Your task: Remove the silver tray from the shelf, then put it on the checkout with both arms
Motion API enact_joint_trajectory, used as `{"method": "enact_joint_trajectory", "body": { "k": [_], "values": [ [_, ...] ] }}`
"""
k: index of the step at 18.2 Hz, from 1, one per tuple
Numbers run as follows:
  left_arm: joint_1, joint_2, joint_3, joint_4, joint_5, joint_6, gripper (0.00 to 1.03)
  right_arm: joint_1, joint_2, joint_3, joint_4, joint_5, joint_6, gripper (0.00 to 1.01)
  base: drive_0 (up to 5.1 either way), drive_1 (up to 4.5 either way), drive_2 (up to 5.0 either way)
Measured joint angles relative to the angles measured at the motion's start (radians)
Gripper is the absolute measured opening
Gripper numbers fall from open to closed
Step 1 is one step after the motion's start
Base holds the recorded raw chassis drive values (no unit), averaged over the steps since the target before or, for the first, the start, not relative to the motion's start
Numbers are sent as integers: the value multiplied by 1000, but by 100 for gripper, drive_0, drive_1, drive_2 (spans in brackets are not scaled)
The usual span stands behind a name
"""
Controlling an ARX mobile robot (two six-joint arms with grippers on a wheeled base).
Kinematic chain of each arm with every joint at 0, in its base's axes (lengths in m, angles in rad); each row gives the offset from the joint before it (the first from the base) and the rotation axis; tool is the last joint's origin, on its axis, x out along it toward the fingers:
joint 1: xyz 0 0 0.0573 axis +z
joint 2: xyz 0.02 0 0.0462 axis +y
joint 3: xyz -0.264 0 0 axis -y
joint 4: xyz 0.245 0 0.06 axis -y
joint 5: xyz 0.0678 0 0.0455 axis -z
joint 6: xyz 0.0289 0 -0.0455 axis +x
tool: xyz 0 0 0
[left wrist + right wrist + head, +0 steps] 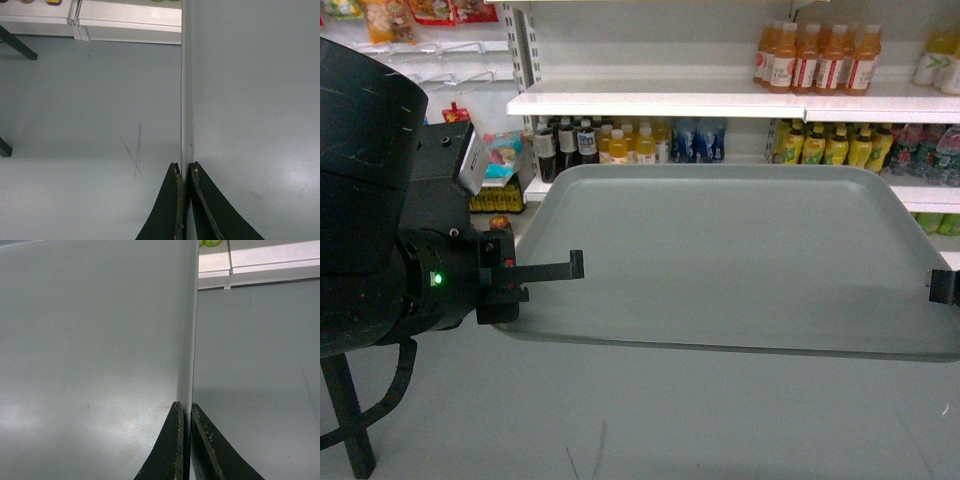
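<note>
The silver tray hangs level in the air in front of the shelf, off its boards. My left gripper is shut on the tray's left rim, with one thin finger lying over the top surface. My right gripper is shut on the right rim at the frame edge. In the left wrist view the gripper pinches the rim of the tray edge-on. In the right wrist view the gripper does the same on the tray. The checkout is out of view.
Orange drink bottles stand on the upper board and dark bottles on the one below, behind the tray. Grey floor lies beneath it. A dark stand leg is at the lower left. The shelf's white base runs along the floor.
</note>
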Motion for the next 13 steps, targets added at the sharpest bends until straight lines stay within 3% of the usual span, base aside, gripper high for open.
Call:
{"method": "enact_joint_trajectory", "body": {
  "k": [13],
  "values": [
    [-1,0,0,-2,-5,0,3,-1,0,0,-4,2,0,3,8,-420,437]
  ]
}}
